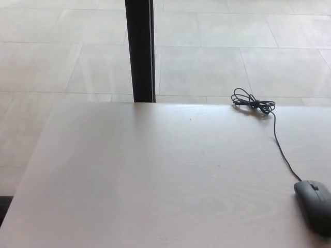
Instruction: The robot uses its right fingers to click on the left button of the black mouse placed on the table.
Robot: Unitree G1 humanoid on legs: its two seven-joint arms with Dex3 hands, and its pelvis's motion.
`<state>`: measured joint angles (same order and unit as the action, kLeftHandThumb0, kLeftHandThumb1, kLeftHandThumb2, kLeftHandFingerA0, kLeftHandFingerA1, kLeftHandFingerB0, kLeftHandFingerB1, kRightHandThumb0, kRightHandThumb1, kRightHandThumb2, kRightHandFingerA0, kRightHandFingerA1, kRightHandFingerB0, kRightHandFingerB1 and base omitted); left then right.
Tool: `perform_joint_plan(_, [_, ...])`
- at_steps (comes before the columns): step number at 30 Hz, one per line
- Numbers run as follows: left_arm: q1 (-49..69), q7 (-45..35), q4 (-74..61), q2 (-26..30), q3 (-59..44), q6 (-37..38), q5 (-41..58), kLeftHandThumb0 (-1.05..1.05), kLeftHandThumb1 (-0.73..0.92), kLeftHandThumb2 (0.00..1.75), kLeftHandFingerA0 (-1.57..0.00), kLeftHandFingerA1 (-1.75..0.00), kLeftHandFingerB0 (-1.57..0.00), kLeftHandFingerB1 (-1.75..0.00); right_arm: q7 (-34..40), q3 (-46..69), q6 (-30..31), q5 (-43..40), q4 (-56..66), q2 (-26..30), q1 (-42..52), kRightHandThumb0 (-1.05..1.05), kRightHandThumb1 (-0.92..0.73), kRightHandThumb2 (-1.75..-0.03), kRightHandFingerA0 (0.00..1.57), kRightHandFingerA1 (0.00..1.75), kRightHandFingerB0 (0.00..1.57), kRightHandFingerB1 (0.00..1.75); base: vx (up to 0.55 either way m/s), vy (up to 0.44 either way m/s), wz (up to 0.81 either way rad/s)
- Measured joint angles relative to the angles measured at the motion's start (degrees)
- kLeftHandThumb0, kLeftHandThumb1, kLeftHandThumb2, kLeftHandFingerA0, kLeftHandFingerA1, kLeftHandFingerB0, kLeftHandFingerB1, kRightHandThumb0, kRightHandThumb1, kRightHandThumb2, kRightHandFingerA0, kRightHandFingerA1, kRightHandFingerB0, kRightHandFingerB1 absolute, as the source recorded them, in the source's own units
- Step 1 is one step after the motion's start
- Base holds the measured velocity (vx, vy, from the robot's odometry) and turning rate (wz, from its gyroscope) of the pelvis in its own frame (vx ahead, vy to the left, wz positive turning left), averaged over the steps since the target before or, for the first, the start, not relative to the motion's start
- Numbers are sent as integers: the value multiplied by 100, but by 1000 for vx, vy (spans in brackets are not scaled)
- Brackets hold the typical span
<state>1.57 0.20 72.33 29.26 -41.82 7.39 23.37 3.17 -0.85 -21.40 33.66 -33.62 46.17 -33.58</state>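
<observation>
I am viewing a tiled floor (217,62) running behind the work area, with a dark vertical post (139,51) rising from it at the desk's far edge. The pale wooden desk (145,175) is filling most of the frame and is carrying only the task's item and its lead.

The black mouse (315,205) is sitting at the desk's right edge, low in the frame and partly cut off by the picture border. Its cable (282,152) is trailing away toward the far edge, ending in a loose coiled bundle (251,103).

Neither robot hand is showing, so I am unable to report whether either is wide, narrow or holding anything.

I am judging the mouse to be light, rigid and smooth-shelled, likely to skate on this desk if pushed sideways. No grasp is called for; contact belongs on the front-left button, beside the scroll wheel, pressing straight down.
</observation>
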Motion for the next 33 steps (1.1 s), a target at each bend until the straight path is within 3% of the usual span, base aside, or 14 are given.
perform_joint_plan(3, [0, -1, 0, -2, -7, 0, 13, -68, 57, 57, -79, -66, -62, -51, 23, 389, -7, -201, -81, 52, 502, -73, -66, -102, 32, 52, 40, 51, 0, 0, 0])
perform_joint_plan(4, [-5, 0, 0, -2, -11, 0, 18, -70, 57, 58, -76, -65, -59, -50, 45, 505, -19, -260, -146, 59, 672, -68, -79, -64, 45, 41, 45, 36, 0, 0, 0])
perform_joint_plan(8, [7, 0, 3, -2, -9, 0, 23, -67, 46, 88, -71, -70, -55, -61, 177, 1053, -122, -529, -614, 51, 1455, -75, -79, -65, 47, 39, 48, 36, 0, 0, 0])
perform_joint_plan(12, [21, 2, 3, -3, 16, -1, 20, -68, 59, 58, -74, -62, -61, -51, 327, 1554, -167, -802, -973, -111, 1990, -74, -81, -65, 51, 51, 46, 37, 0, 0, 0])
perform_joint_plan(13, [19, 2, 3, -4, 17, -1, 21, -67, 58, 58, -76, -64, -61, -51, 367, 1699, -172, -885, -1079, -196, 2128, -74, -80, -64, 70, 91, 46, 37, 0, 0, 0])
perform_joint_plan(14, [17, 2, 3, -4, 17, -1, 21, -68, 60, 58, -79, -66, -61, -50, 383, 1777, -173, -939, -1153, -249, 2208, -74, -65, -100, 55, 67, 37, 50, 0, 0, 0])
perform_joint_plan(15, [16, 3, 3, -6, 16, -1, 22, -68, 59, 58, -78, -66, -61, -50, 398, 1889, -173, -1011, -1259, -333, 2303, -68, -79, -64, 59, 45, 45, 38, 0, 0, 0])
perform_joint_plan(18, [10, 4, 3, -9, 23, -1, 21, -66, 59, 58, -77, -65, -60, -50, 403, 2192, -182, -1223, -1540, -555, 2487, -67, -79, -63, 71, 72, 44, 37, 0, 0, 0])
perform_joint_plan(19, [12, 4, 3, -10, 23, -2, 20, -66, 59, 58, -78, -65, -62, -51, 404, 2270, -185, -1276, -1628, -615, 2522, -72, -66, -102, 77, 85, 38, 51, 0, 0, 0])
perform_joint_plan(22, [12, 6, 3, -11, 23, -2, 21, -67, 59, 57, -76, -61, -60, -49, 406, 2615, -184, -1507, -2002, -900, 2632, -63, -79, -64, 59, 53, 45, 36, 0, 0, 0])
perform_joint_plan(24, [11, 6, 4, -12, 23, -3, 21, -69, 46, 88, -70, -68, -55, -60, 404, 2756, -177, -1602, -2127, -1022, 2655, -62, -64, -94, 54, 60, 35, 49, 0, 0, 0])
perform_joint_plan(28, [6, 7, 4, -14, 41, -3, 17, -67, 57, 57, -80, -66, -61, -52, 368, 3170, -138, -1888, -2441, -1370, 2692, -64, -63, -95, 61, 62, 38, 51, 0, 0, 0])
perform_joint_plan(29, [6, 7, 4, -15, 42, -3, 18, -66, 58, 57, -76, -64, -60, -51, 360, 3274, -125, -1960, -2510, -1449, 2698, -62, -76, -63, 81, 67, 42, 37, 0, 0, 0])
perform_joint_plan(33, [12, 5, 3, -17, 42, -3, 20, -66, 59, 58, -71, -59, -62, -51, 324, 3606, -48, -2228, -2782, -1692, 2704, -63, -62, -92, 67, 62, 39, 51, 0, 0, 0])
